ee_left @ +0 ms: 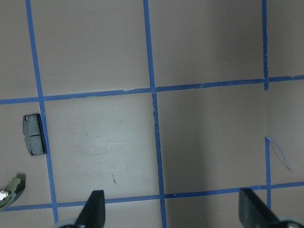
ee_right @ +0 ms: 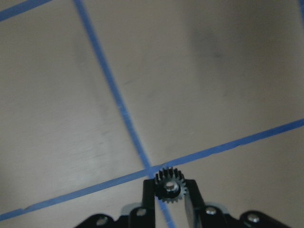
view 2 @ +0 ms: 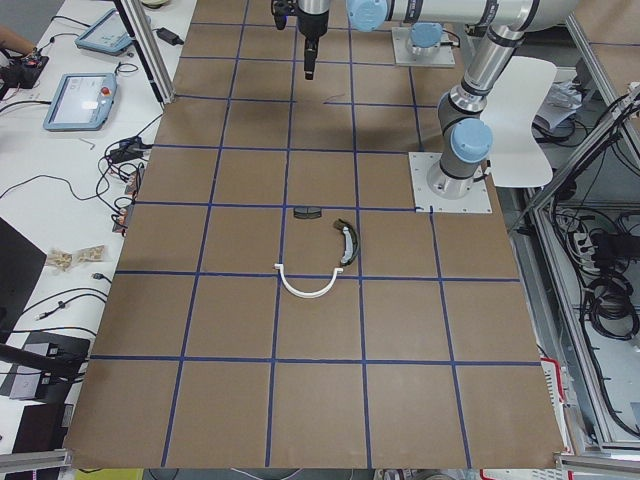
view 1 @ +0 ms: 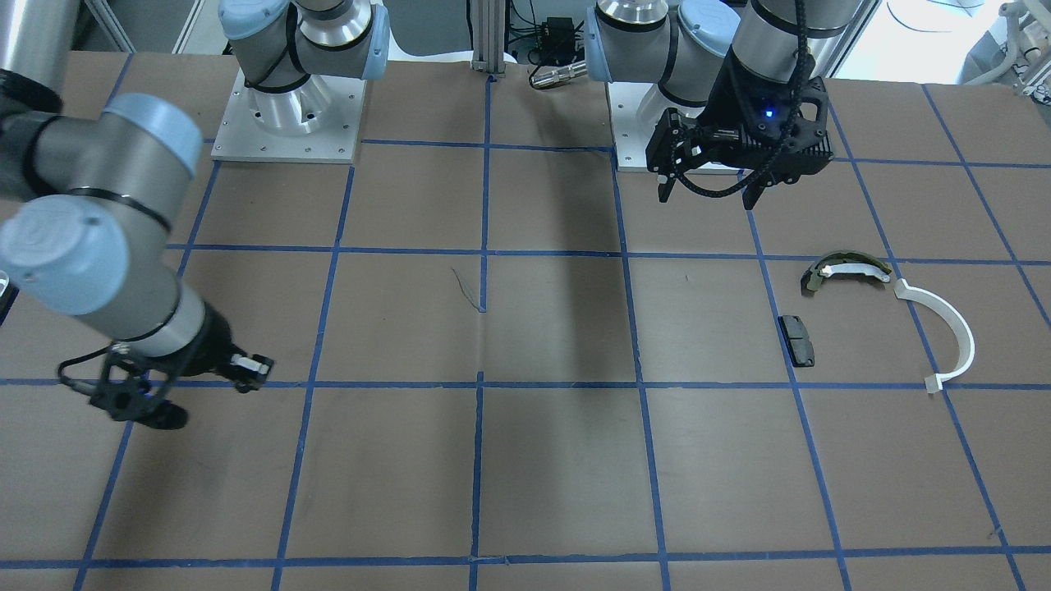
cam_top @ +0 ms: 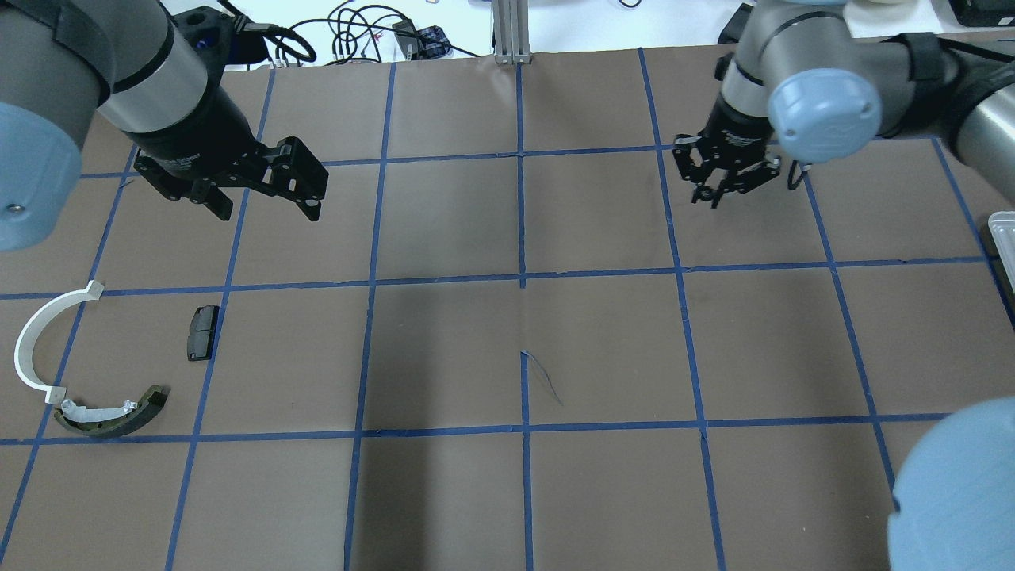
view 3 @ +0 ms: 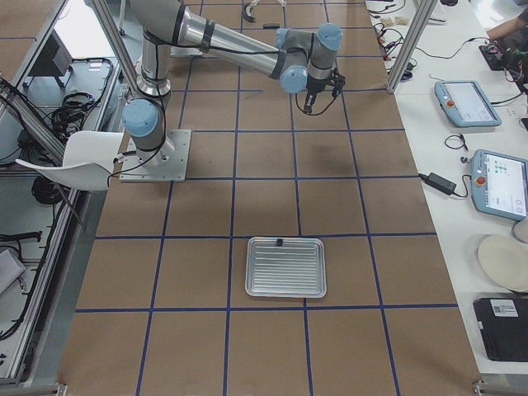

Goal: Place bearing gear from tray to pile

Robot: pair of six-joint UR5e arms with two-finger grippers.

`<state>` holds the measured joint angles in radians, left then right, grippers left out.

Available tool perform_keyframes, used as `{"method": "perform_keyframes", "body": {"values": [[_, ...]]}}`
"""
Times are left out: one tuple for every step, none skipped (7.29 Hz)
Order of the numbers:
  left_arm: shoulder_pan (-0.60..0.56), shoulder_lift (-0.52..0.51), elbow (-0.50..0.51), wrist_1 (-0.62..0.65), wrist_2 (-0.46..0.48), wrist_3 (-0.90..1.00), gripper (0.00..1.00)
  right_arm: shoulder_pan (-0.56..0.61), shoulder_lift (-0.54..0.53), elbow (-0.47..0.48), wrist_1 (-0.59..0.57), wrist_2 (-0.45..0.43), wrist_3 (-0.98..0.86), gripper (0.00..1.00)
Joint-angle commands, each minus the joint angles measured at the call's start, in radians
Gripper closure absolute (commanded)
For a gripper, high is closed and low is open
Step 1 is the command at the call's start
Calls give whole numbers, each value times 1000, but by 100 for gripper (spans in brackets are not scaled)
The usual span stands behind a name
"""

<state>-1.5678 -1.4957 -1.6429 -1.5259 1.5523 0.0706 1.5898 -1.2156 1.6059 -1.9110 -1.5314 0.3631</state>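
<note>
My right gripper (ee_right: 169,189) is shut on a small black toothed bearing gear (ee_right: 169,182) and holds it above the brown table; the gripper also shows in the overhead view (cam_top: 718,193). The pile lies at the table's left end: a white arc (cam_top: 32,341), an olive-green shoe (cam_top: 111,416) and a black pad (cam_top: 202,331). My left gripper (cam_top: 270,210) hangs open and empty, above and beyond the pile. The left wrist view shows the pad (ee_left: 34,134) and the shoe's tip (ee_left: 9,190). The metal tray (view 3: 289,272) sits at the table's right end.
A small dark piece (view 3: 280,242) rests on the tray's far edge. The tray's corner shows at the overhead view's right edge (cam_top: 1003,238). Blue tape lines grid the brown table. Both arm bases stand at the robot's side.
</note>
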Motion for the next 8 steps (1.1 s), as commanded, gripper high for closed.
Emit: {"method": "perform_keyframes", "body": {"values": [[0,0,0,0,0,0,0,187,51,6,-104,20,173,100],[0,0,-2,0,0,0,0,253,68,14,-132,43,227,100],[2,0,-2,0,0,0,0,328,70,14,-135,46,287,100],[0,0,-2,0,0,0,0,372,85,15,-135,45,292,100],[0,0,-2,0,0,0,0,381,103,17,-137,46,297,100],[0,0,-2,0,0,0,0,383,120,22,-134,48,318,100],[0,0,-2,0,0,0,0,400,139,35,-135,48,318,100],[0,0,-2,0,0,0,0,410,146,48,-152,56,317,100]]}}
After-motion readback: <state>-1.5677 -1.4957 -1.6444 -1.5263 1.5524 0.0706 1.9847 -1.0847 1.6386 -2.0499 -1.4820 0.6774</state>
